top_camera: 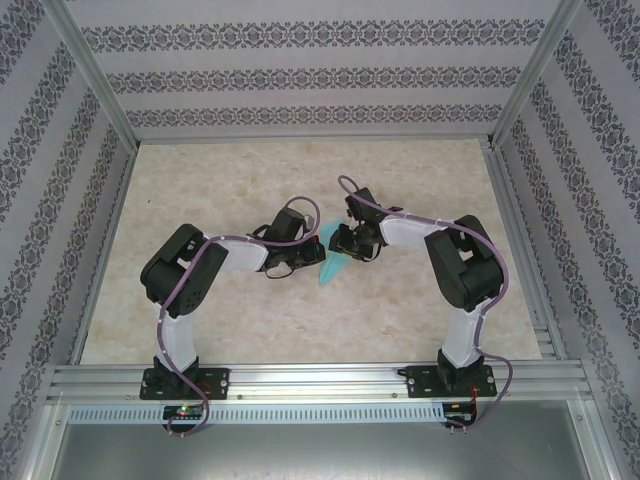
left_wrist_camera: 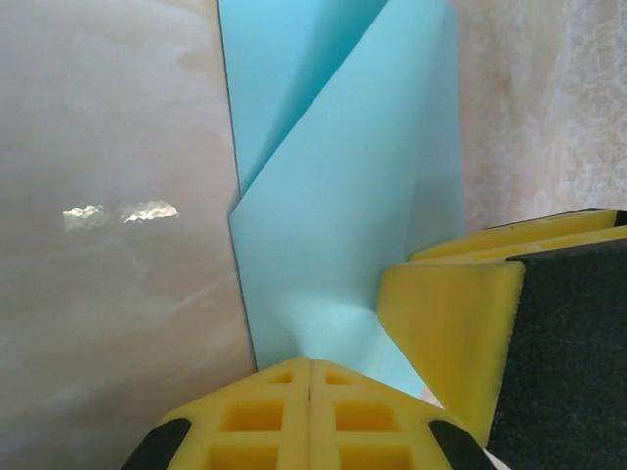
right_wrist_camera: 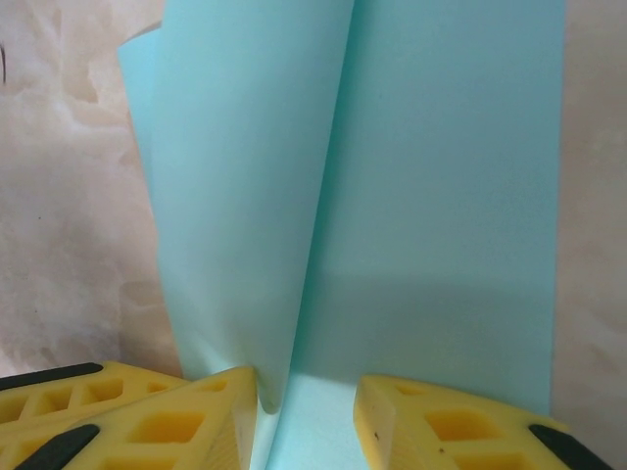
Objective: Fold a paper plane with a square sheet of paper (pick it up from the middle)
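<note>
Looking down from above, I see the paper plane (top_camera: pixel 333 265) lying on the worktop (top_camera: pixel 400 320), a glossy beige slab with pale marbled veins. My left end effector (top_camera: pixel 305 255) is on one side of it and my right end effector (top_camera: pixel 345 248) is on the other. Both crowd over the plane, so only a slim pointed turquoise end and part of the other end show past them.

In my left wrist view the paper plane (left_wrist_camera: pixel 333 196) is thin, smooth and matte. It has crisp straight edges, and a slanting flap is folded over a flat layer. My left end effector (left_wrist_camera: pixel 310 377) is closed, its ribbed yellow fingers meeting along a seam right at the plane's near edge. I cannot tell whether any paper is pinched between them. Just beside the plane's long edge sits one of my right arm's fingers (left_wrist_camera: pixel 451 323), blocky yellow with a rough black pad. The worktop (left_wrist_camera: pixel 118 294) beside the plane carries a bright glare spot.

In my right wrist view the paper plane (right_wrist_camera: pixel 441 196) has one flat panel and one panel lifted into a soft curve along a lengthwise crease. My right end effector (right_wrist_camera: pixel 304 392) has its jaws apart, astride that crease. The raised panel's foot touches one yellow finger (right_wrist_camera: pixel 196 421), while the other finger rests over the flat panel. The plane's far end runs out of frame in both wrist views.
</note>
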Controlling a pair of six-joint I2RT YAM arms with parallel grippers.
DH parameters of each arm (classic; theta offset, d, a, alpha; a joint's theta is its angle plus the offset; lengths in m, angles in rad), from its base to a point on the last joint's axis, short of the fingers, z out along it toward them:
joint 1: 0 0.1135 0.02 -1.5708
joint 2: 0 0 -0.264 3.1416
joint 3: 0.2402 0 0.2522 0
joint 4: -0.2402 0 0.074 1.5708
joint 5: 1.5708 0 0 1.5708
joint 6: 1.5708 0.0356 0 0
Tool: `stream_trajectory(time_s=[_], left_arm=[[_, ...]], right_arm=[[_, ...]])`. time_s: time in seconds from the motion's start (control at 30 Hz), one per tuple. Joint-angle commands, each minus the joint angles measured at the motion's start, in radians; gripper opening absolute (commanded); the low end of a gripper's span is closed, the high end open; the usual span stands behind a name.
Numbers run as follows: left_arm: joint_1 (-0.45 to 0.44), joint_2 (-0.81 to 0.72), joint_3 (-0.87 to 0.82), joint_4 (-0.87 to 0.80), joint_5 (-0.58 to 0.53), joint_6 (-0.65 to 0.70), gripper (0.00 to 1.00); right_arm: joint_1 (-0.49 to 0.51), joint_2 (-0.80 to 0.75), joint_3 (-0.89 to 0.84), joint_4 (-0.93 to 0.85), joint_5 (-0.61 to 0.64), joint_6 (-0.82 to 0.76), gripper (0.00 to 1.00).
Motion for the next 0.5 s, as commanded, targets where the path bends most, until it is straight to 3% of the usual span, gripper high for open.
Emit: stream_trajectory(time_s=[0.0,0.47], left_arm=[[0.003,-0.031,0.026,-0.071,-0.03,0.037,0.04],[0.002,-0.067,0.041,-0.074,-0.034,0.053,0.06]], right_arm=[[0.018,0.165,-0.067,-0.123,0.156,-0.021,0.37],[0.037,0.206,-0.046,-0.153,0.182,-0.011,0.39]])
